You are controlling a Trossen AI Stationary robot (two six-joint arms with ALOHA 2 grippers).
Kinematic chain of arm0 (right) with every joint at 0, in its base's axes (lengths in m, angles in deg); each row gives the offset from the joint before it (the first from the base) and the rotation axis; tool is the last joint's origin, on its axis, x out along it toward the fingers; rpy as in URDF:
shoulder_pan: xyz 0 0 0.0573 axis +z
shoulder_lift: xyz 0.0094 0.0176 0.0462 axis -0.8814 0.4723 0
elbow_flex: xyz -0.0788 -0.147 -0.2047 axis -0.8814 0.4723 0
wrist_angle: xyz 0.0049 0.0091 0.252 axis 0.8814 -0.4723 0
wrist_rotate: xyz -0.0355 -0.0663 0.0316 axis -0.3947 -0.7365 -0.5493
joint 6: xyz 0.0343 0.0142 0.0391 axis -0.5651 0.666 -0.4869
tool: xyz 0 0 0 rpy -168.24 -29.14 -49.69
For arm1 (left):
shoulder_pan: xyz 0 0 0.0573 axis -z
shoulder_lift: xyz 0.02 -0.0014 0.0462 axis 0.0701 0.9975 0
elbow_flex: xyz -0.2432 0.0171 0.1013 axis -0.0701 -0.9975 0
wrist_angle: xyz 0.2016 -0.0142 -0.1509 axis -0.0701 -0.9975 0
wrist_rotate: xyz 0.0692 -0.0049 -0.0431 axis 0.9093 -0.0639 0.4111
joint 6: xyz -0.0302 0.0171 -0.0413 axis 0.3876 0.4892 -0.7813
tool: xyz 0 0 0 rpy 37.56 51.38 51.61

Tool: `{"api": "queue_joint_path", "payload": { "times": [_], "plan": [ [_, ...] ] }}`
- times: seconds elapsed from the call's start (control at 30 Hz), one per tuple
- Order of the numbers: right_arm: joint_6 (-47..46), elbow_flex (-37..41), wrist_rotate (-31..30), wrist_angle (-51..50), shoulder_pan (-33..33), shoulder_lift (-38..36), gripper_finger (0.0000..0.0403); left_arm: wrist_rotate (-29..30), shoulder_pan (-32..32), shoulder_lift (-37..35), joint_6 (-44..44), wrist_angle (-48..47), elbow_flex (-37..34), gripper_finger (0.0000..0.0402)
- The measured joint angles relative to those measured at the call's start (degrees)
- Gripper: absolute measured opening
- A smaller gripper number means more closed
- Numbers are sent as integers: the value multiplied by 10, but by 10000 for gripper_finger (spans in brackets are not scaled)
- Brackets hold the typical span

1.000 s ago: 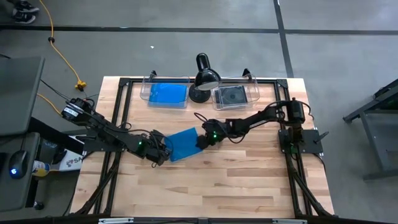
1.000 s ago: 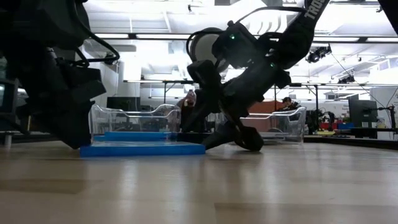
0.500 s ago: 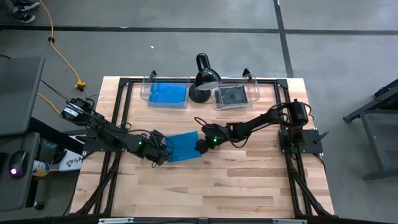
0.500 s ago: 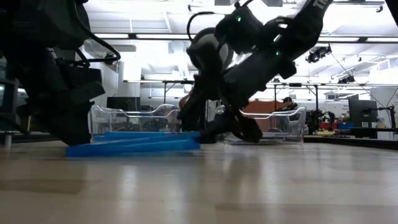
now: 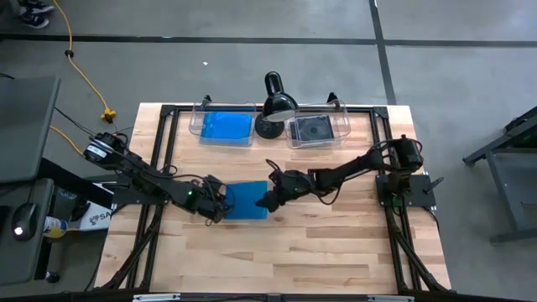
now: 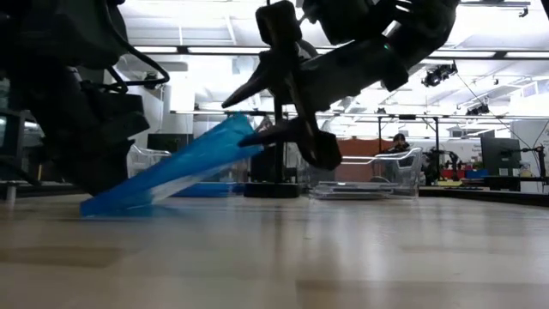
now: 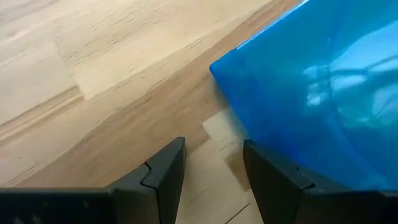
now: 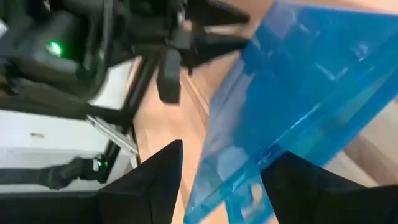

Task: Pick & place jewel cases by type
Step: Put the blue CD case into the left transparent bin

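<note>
Blue jewel case [image 6: 163,167] tilting mid-table, low edge resting on wood beside left gripper [image 5: 216,204], fingers [image 7: 163,177] spread; raised edge sitting between right gripper [image 5: 267,201] fingers [image 8: 149,180], spread apart, not pinching.

Lighting is bright and even. Ceiling lights [image 6: 214,50] glare in the low view, leaving the arms as silhouettes. The table [image 6: 343,257] foreground is blurred.

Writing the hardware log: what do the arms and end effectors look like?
Both arms are matte black, jointed, with loose black cables along the links. The right arm and left arm each show a small green light. The left end effector has two flat, angular black fingers.
</note>
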Motion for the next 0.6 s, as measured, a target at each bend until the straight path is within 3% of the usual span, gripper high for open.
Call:
{"api": "queue_joint_path", "payload": {
  "times": [0.33, 0.6],
  "plan": [
    [-18, 0, -16, 1, 0, -1, 171, 5, 0, 0, 15, 28, 0, 166],
    [-15, 1, -29, -32, -1, -1, 72, 3, 0, 0, 31, 28, 0, 166]
  ]
}}
